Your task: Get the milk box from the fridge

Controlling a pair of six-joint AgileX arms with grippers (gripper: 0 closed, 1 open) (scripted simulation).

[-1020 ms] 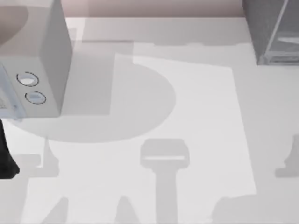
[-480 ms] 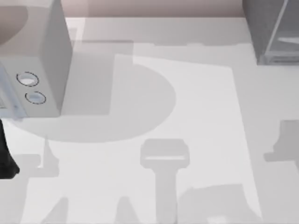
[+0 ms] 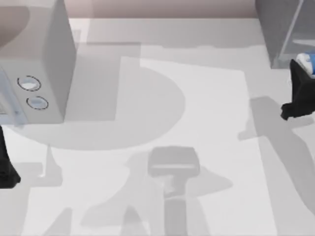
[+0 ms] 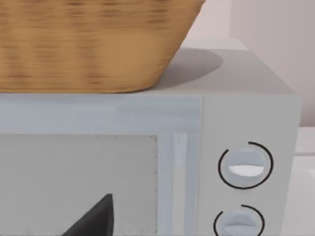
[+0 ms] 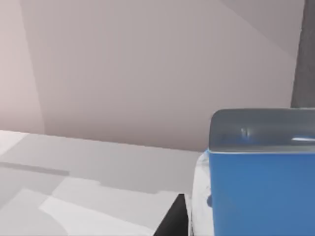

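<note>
The milk box (image 3: 307, 61), blue with white edges, shows at the top view's right edge, just in front of the dark grey fridge (image 3: 278, 32) and its translucent panel. My right gripper (image 3: 301, 73) is shut on the carton, with the black wrist trailing toward the table's front. In the right wrist view the milk box (image 5: 261, 191) looms close, its blue face toward the camera, with one black finger (image 5: 173, 220) beside it. My left arm (image 3: 5, 167) stays parked at the table's left edge.
A pale grey box with two round dials (image 3: 37, 59) stands at the back left. In the left wrist view a woven basket (image 4: 88, 44) rests on top of that box (image 4: 246, 113). The white table (image 3: 197, 113) spreads between both appliances.
My right gripper has come into the top view at the right edge, holding the milk box in front of the fridge. Its shadow has swept across the table. The left arm has not moved.
</note>
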